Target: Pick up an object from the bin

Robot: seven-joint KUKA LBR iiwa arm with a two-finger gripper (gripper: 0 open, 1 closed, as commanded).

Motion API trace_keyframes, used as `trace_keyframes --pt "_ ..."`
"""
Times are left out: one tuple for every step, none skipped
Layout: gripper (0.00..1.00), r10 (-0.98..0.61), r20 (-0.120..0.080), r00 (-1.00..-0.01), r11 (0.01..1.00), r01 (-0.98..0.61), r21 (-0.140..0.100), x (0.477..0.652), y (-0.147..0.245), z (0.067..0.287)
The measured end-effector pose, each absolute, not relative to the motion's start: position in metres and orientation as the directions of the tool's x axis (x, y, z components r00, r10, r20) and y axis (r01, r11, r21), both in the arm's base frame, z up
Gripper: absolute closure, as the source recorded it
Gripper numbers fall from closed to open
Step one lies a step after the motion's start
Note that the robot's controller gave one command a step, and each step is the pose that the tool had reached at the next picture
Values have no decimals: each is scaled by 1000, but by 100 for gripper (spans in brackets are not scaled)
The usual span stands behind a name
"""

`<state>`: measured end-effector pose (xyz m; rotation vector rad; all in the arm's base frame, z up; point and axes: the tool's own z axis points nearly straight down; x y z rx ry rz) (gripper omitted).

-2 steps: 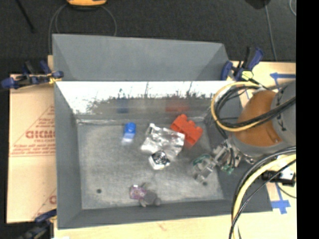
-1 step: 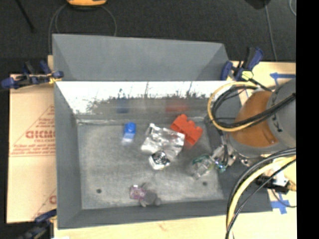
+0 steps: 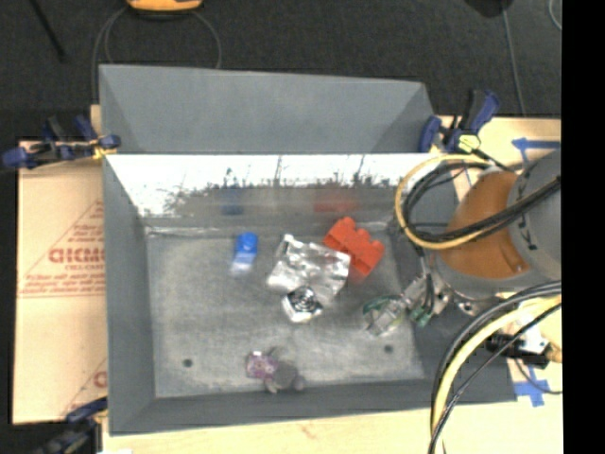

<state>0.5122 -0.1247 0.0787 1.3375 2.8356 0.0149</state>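
Since the arm reaches in low, the gripper hangs below and to the right of the red block, touching or just beside a small green-and-clear thing, which is probably the pick; whether it is spread or closed I cannot tell; crumpled silver foil lies just left of the block, a blue piece farther left, both loose as if dropped; none bears readable writing.

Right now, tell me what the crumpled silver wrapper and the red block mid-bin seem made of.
Crumpled silver wrapper: probably foil or metallised film, shiny, with sharp creases and bright glints. Red block: likely moulded plastic, even matte colour, stepped hard edges; painted wood is possible.
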Motion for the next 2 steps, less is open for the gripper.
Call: trace_keyframes --pt "100 768 -6 -641 641 768 4 514 -126 129" --pt "100 763 -4 -646 646 763 3 516 -127 160"
